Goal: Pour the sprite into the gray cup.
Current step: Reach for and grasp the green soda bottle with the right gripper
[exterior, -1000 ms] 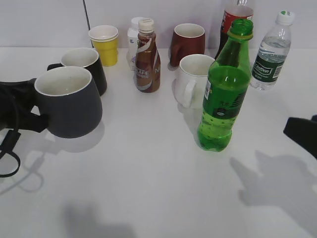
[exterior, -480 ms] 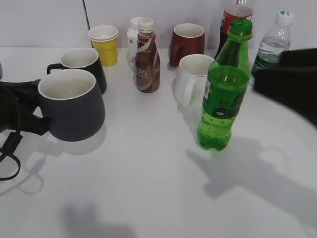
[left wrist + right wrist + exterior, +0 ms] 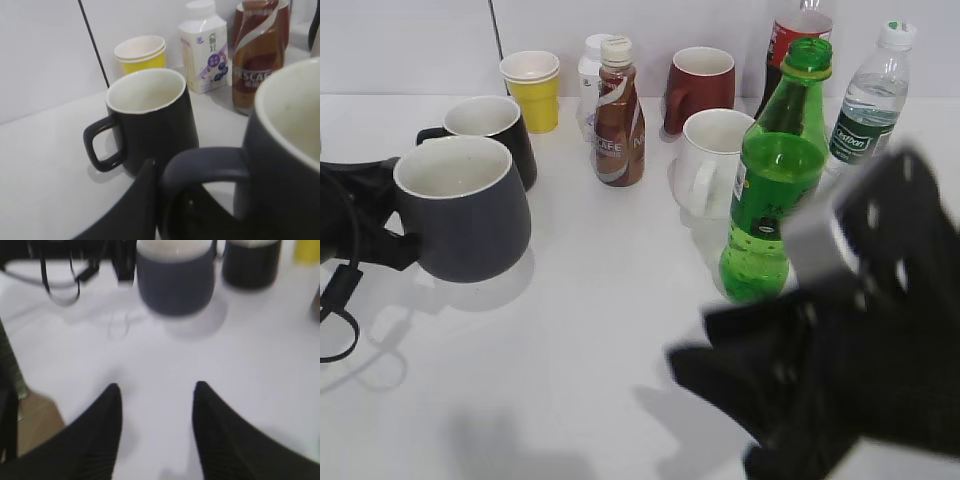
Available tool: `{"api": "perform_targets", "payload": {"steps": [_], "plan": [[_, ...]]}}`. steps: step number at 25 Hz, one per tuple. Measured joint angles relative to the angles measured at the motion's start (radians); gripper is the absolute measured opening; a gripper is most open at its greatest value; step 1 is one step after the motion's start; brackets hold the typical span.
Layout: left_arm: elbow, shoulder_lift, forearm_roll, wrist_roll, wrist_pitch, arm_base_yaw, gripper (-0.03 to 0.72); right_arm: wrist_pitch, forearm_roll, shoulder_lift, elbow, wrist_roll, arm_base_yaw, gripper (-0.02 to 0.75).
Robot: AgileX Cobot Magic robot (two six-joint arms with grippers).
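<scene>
Exterior view: tall translucent green plastic sprite bottle (image 3: 773, 185) stood capped on table, right of centre, ungrasped; pour judged not begun. Dark gray round-bellied mug (image 3: 460, 208) sat at left, inside off-white, apparently empty. Mugs counted: four; bottles: five; one yellow paper cup stack (image 3: 531, 88).

Left wrist view: left gripper (image 3: 167, 200) closed on gray mug's loop handle.

Right wrist view: right gripper (image 3: 156, 427) partly open, empty, blurred.
</scene>
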Motion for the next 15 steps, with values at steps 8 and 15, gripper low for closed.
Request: {"api": "perform_targets", "payload": {"steps": [8,15], "plan": [[0.0,-0.009,0.0,0.0,0.006,0.0,0.05,-0.302,0.447,0.005,0.249,-0.201,0.003,0.287],[0.0,-0.009,0.0,0.0,0.026,0.0,0.05,-0.589,0.735,-0.006,0.128,-0.646,0.003,0.283]]}}
